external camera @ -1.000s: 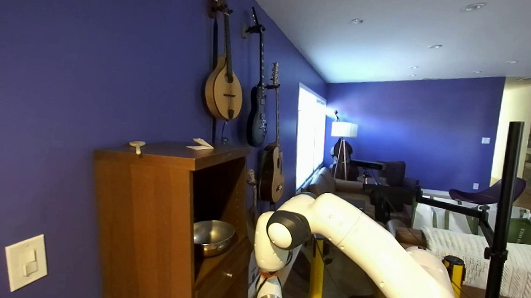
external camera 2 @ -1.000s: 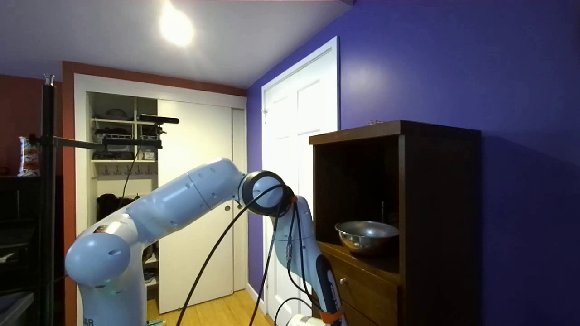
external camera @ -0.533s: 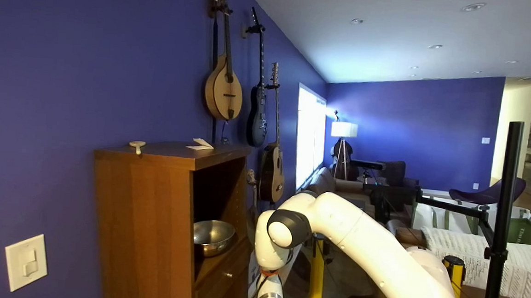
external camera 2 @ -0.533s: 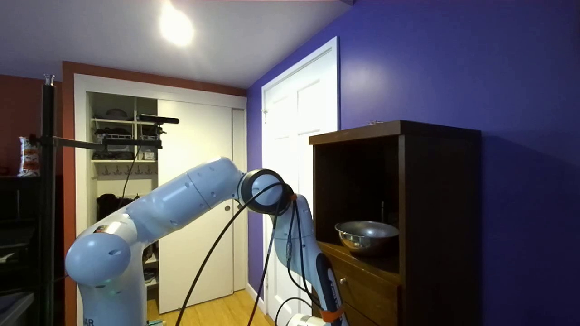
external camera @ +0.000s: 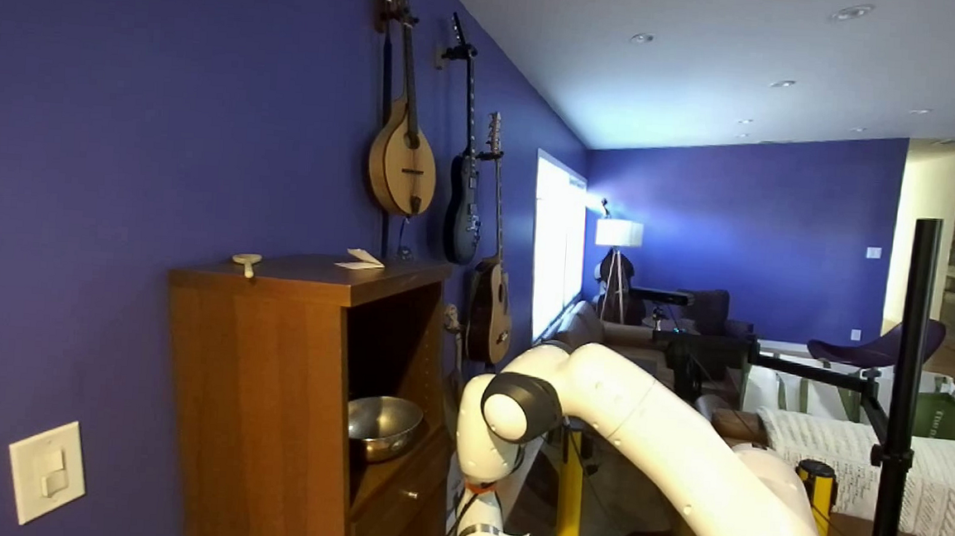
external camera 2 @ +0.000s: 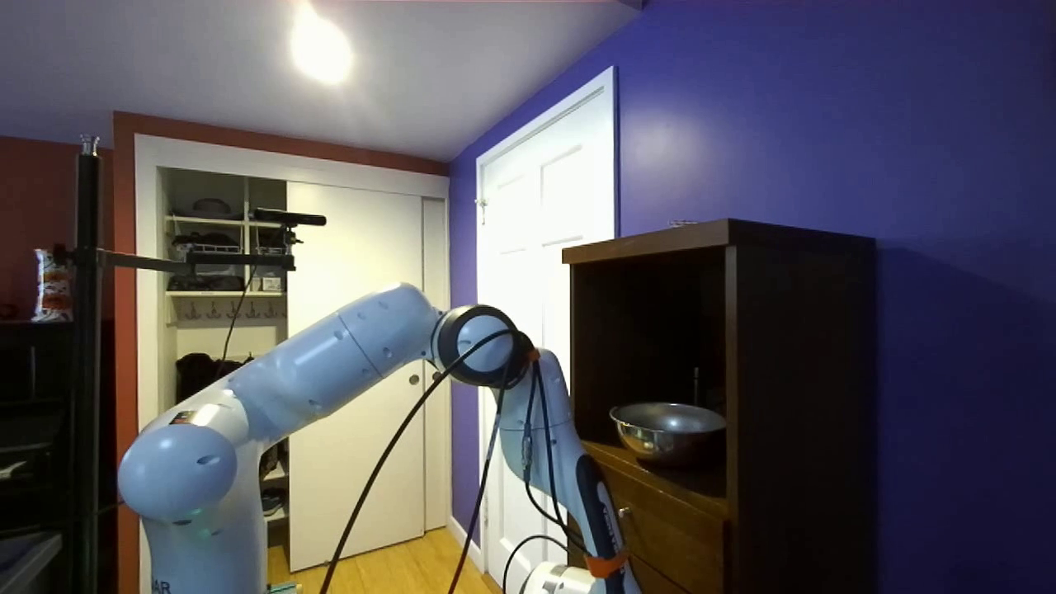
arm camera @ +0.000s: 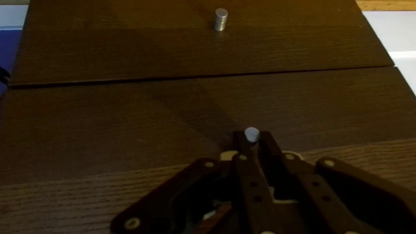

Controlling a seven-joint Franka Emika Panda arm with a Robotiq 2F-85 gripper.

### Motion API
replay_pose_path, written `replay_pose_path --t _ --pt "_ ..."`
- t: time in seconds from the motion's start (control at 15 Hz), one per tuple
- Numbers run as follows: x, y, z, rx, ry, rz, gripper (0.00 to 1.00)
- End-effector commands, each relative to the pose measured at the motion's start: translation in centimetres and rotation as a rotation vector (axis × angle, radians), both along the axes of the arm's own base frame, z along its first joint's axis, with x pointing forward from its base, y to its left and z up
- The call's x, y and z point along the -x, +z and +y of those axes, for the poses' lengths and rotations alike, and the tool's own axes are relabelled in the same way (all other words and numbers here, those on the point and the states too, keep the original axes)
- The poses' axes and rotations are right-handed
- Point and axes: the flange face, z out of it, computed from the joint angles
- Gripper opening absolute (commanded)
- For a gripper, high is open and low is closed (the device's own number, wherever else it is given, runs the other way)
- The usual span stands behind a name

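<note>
My gripper (arm camera: 253,140) shows in the wrist view with its two dark fingers closed around a small round metal knob (arm camera: 252,133). The knob sits between the fingertips, on a dark brown wooden drawer front (arm camera: 130,120). Another drawer front (arm camera: 107,52) with a silver cylindrical knob (arm camera: 221,20) lies beyond a thin dark seam. In both exterior views the gripper is below the picture's edge; only the arm (external camera: 635,410) (external camera 2: 330,371) shows, beside the wooden cabinet (external camera: 262,404) (external camera 2: 800,396). Upper drawer knobs (external camera: 411,494) show in an exterior view, with no fingers on them.
A metal bowl (external camera: 385,428) (external camera 2: 668,431) stands in the cabinet's open compartment. Small light objects (external camera: 362,259) lie on the cabinet top. Black cables (external camera 2: 412,412) hang from the arm. A yellow post (external camera: 569,497) and a black camera stand (external camera: 905,394) are near the arm.
The arm's wrist end has shifted slightly toward the cabinet, and its elbow joint has risen a little. The bowl and cabinet have not visibly moved.
</note>
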Motion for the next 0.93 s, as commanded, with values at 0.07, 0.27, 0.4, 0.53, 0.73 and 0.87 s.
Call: replay_pose_path --t 0.07,0.27,0.4,0.53,0.73,0.87 --pt "1.7 1.0 1.2 0.044 -0.012 0.133 0.03" --pt "2.5 1.6 1.7 0.069 -0.026 0.203 0.03" --pt "3.2 2.0 2.3 0.088 -0.031 0.249 0.03" --pt "4.2 2.2 2.5 0.104 -0.035 0.296 0.03" --pt "5.3 2.7 2.7 0.11 -0.047 0.338 0.03" --pt "6.4 2.9 2.8 0.117 -0.051 0.368 0.03"
